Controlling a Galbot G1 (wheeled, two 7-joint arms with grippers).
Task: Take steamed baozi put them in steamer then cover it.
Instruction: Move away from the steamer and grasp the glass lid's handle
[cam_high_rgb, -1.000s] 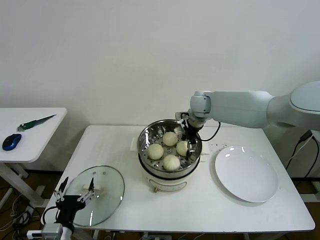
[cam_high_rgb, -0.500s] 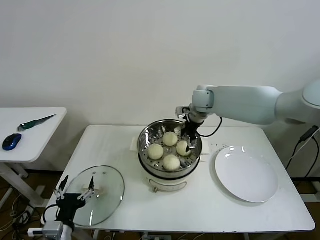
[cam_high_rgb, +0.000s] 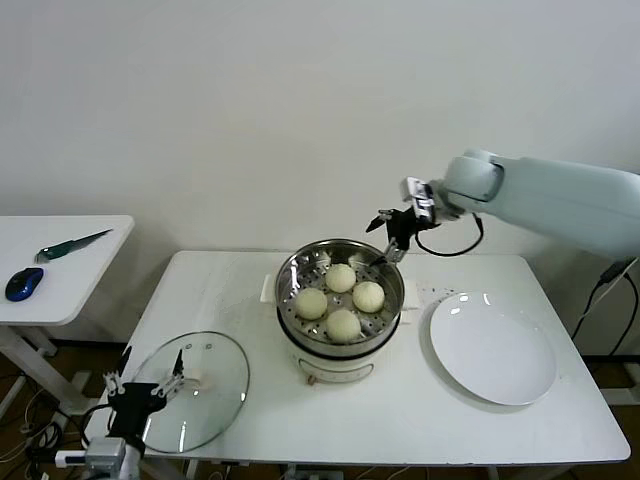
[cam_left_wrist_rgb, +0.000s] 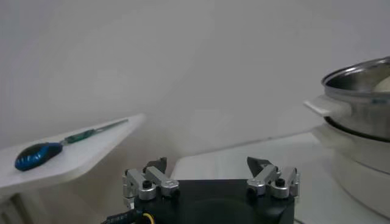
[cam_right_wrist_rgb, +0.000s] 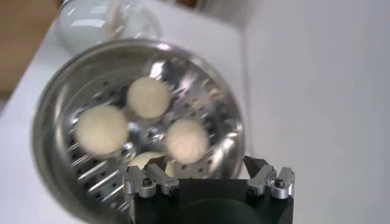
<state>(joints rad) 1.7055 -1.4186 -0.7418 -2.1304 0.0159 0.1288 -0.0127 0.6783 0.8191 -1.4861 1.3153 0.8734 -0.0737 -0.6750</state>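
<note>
Right gripper (cam_high_rgb: 392, 237) lifted clear of steamer (cam_high_rgb: 340, 300), jaws wide, empty. Four baozi (cam_high_rgb: 342, 324) inside basket. Left gripper (cam_high_rgb: 148, 385) nearer cover (cam_high_rgb: 190, 390), poised over its near rim, jaws wide; handle just ahead.

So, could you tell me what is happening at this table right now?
Four cream-white steamed baozi sit in the round shiny steel steamer. The right gripper hangs open and empty above its far rim. The clear glass cover lies on the white table, with the open left gripper at its near edge. The white plate is bare.
</note>
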